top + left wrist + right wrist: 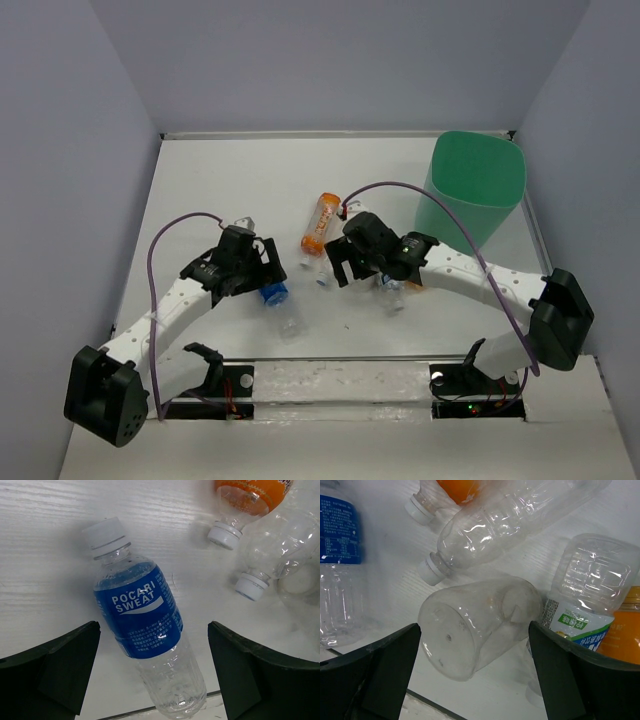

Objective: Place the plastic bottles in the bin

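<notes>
The mint-green bin (478, 190) stands at the back right. Several bottles lie on the white table between my arms. My left gripper (266, 268) is open and empty over a blue-labelled Pocari Sweat bottle (142, 612), which lies between its open fingers (60, 665), white cap pointing away. My right gripper (338, 266) is open and empty around a squat clear bottle (475, 625), its base toward the camera; contact is unclear. An orange bottle (320, 222) lies behind them. A long clear bottle (510, 520), a green-labelled bottle (585, 595) and a second orange bottle (625, 630) lie close by.
The table's near edge strip (340, 380) runs just in front of the bottles. Grey walls enclose the table on three sides. Purple cables (170, 235) loop above both arms.
</notes>
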`<action>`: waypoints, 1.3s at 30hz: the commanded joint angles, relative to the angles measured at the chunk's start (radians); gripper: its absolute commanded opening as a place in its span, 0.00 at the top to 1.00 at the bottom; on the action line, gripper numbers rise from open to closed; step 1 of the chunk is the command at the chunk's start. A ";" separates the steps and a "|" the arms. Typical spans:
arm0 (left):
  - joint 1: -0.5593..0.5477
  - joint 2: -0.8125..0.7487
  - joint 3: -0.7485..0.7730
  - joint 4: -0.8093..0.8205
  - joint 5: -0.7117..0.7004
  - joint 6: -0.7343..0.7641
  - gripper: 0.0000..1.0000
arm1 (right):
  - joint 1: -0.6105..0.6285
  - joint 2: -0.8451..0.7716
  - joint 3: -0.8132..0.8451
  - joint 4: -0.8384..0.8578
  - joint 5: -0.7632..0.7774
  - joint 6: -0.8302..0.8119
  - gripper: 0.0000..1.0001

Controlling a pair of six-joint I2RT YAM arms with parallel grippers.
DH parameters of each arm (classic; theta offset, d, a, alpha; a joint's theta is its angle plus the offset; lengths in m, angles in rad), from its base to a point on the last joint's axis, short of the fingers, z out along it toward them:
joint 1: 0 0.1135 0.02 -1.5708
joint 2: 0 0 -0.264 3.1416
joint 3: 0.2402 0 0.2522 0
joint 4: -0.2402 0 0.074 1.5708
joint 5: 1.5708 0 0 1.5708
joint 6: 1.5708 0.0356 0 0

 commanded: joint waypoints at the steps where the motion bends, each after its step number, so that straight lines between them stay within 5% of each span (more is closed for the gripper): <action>1: -0.024 0.030 0.001 0.032 -0.036 -0.013 0.01 | 0.009 -0.033 0.000 0.052 -0.028 -0.014 0.02; 6: -0.022 0.045 -0.003 0.047 -0.041 -0.017 0.01 | 0.009 -0.034 -0.004 0.049 -0.038 -0.024 0.01; 12: -0.022 0.034 0.012 0.030 -0.078 -0.005 0.01 | 0.009 -0.045 0.005 0.041 -0.059 -0.023 0.16; 21: -0.022 0.051 0.012 0.027 -0.072 0.000 0.01 | 0.039 -0.037 -0.040 0.049 -0.147 -0.084 0.05; 24: -0.022 0.057 0.013 0.029 -0.072 0.001 0.01 | 0.039 -0.017 -0.005 -0.002 -0.067 -0.107 0.02; 29: -0.022 0.045 0.024 0.024 -0.085 0.012 0.01 | 0.039 -0.111 -0.024 0.004 -0.018 0.119 0.02; 35: -0.024 0.042 0.050 0.018 -0.082 0.050 0.01 | 0.076 -0.306 -0.377 0.458 -0.016 0.538 0.00; 39: -0.024 -0.004 0.061 0.016 -0.088 0.075 0.01 | 0.076 -0.326 -0.484 0.557 0.086 0.684 0.00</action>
